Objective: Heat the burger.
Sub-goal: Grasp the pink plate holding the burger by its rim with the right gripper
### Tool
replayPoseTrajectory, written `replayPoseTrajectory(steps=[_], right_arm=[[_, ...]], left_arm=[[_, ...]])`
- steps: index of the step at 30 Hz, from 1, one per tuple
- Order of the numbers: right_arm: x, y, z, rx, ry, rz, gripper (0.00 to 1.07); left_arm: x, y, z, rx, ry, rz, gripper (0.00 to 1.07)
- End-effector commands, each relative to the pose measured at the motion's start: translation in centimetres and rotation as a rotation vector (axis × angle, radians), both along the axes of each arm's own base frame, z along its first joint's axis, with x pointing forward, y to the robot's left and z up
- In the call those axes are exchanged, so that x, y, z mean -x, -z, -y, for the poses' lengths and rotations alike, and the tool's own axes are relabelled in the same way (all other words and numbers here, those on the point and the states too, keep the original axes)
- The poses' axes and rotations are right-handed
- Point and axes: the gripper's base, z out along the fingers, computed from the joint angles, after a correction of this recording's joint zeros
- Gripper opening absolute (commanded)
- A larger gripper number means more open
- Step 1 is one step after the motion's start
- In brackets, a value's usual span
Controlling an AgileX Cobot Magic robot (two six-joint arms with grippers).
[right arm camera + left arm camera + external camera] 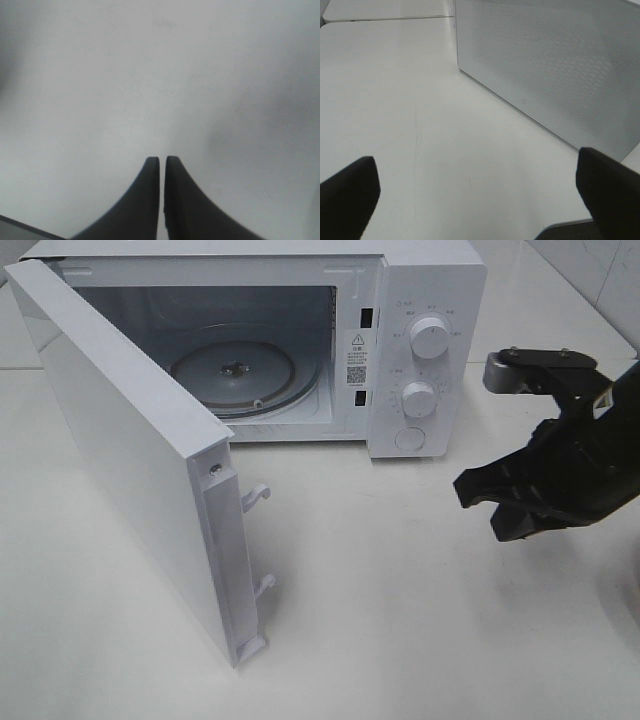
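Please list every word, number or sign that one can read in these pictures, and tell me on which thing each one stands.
Nothing can be read as words.
Sticker on the microwave's front: a warning triangle and what looks like a QR code; its print is too small.
Marks around the upper dial and the lower dial: too small.
Small mark on the door: blurred.

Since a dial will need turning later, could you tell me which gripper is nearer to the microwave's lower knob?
Right. The right gripper hangs front-right of the lower knob; the left gripper is beyond the open door, facing its outer face.
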Motion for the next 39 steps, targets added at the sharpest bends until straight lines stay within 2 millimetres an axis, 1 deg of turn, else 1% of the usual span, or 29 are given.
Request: replayPoseTrajectory(steps=[1, 2, 4, 5, 6, 7, 8, 9, 10, 11, 12, 13, 14, 15, 16, 17, 18, 19, 20, 21, 22, 23, 24, 27, 33, 35, 37, 38, 39], right_arm=[[0.6, -0.9, 1.6, 0.051, -0.01, -0.017, 0.08], [0.9, -1.2, 2.5, 0.069, 0.004, -0.026, 0.08], [1.0, -1.4, 2.8, 0.074, 0.014, -0.026, 0.09], [1.2, -1.7, 3.7, 0.087, 0.038, -0.035, 0.1], [1.2, -1.7, 3.7, 0.087, 0.038, -0.035, 0.1], [1.4, -2.0, 4.6, 0.097, 0.066, -0.049, 0.13], [1.4, -2.0, 4.6, 0.097, 0.066, -0.049, 0.13], [1.5, -2.0, 4.9, 0.103, 0.076, -0.058, 0.14], [1.6, -2.1, 5.6, 0.118, 0.095, -0.068, 0.2], [1.6, -2.1, 5.6, 0.118, 0.095, -0.068, 0.2], [1.7, -2.2, 6.0, 0.128, 0.103, -0.071, 0.24], [1.7, -2.1, 6.6, 0.153, 0.113, -0.08, 0.33], [1.7, -2.1, 6.6, 0.153, 0.113, -0.08, 0.33], [1.7, -2.1, 7.3, 0.184, 0.119, -0.084, 0.47], [1.7, -2.1, 7.6, 0.197, 0.122, -0.082, 0.53], [1.7, -2.1, 7.6, 0.197, 0.122, -0.082, 0.53], [1.7, -2.1, 8.0, 0.219, 0.124, -0.08, 0.68], [1.7, -2.1, 8.0, 0.219, 0.124, -0.08, 0.68], [1.6, -2.2, 8.1, 0.234, 0.118, -0.075, 0.76], [1.6, -2.2, 8.3, 0.259, 0.109, -0.069, 0.88], [1.6, -2.2, 8.3, 0.259, 0.109, -0.069, 0.88], [1.5, -2.2, 8.5, 0.274, 0.102, -0.058, 0.95], [1.5, -2.2, 8.5, 0.276, 0.108, -0.054, 0.98], [1.4, -2.2, 8.5, 0.274, 0.112, -0.052, 0.98], [1.2, -2.0, 8.5, 0.279, 0.113, -0.055, 0.97], [1.1, -1.6, 8.5, 0.282, 0.109, -0.073, 0.96], [0.6, -0.5, 8.5, 0.286, 0.11, -0.12, 0.95], [0.6, -0.5, 8.5, 0.286, 0.11, -0.12, 0.95], [0.3, 0.2, 8.5, 0.286, 0.119, -0.149, 0.94]], left_arm=[[0.2, -0.1, 0.0, 0.004, 0.004, 0.03, 1.0], [0.2, -0.1, 0.0, 0.004, 0.004, 0.03, 1.0], [0.2, -0.1, 0.0, 0.004, 0.004, 0.03, 1.0], [0.2, -0.1, 0.0, 0.004, 0.004, 0.03, 1.0], [0.2, -0.1, 0.0, 0.004, 0.004, 0.03, 1.0], [0.2, -0.1, 0.0, 0.004, 0.004, 0.03, 1.0], [0.2, -0.1, 0.0, 0.004, 0.004, 0.03, 1.0], [0.2, -0.1, 0.0, 0.004, 0.004, 0.03, 1.0], [0.2, -0.1, 0.0, 0.004, 0.004, 0.03, 1.0], [0.2, -0.1, 0.0, 0.004, 0.004, 0.03, 1.0], [0.2, -0.1, 0.0, 0.004, 0.004, 0.03, 1.0], [0.2, -0.1, 0.0, 0.004, 0.004, 0.03, 1.0], [0.2, -0.1, 0.0, 0.004, 0.004, 0.03, 1.0], [0.2, -0.1, 0.0, 0.004, 0.004, 0.03, 1.0], [0.2, -0.1, 0.0, 0.004, 0.004, 0.03, 1.0], [0.2, -0.1, 0.0, 0.004, 0.004, 0.03, 1.0], [0.2, -0.1, 0.0, 0.004, 0.004, 0.03, 1.0], [0.2, -0.1, 0.0, 0.004, 0.004, 0.03, 1.0], [0.2, -0.1, 0.0, 0.004, 0.004, 0.03, 1.0], [0.2, -0.1, 0.0, 0.004, 0.004, 0.03, 1.0], [0.2, -0.1, 0.0, 0.004, 0.004, 0.03, 1.0], [0.2, -0.1, 0.0, 0.004, 0.004, 0.03, 1.0], [0.2, -0.1, 0.0, 0.004, 0.004, 0.03, 1.0], [0.2, -0.1, 0.0, 0.004, 0.004, 0.03, 1.0], [0.2, -0.1, 0.0, 0.004, 0.004, 0.03, 1.0], [0.2, -0.1, 0.0, 0.004, 0.004, 0.03, 1.0], [0.2, -0.1, 0.0, 0.004, 0.004, 0.03, 1.0], [0.2, -0.1, 0.0, 0.004, 0.004, 0.03, 1.0], [0.2, -0.1, 0.0, 0.004, 0.004, 0.03, 1.0]])
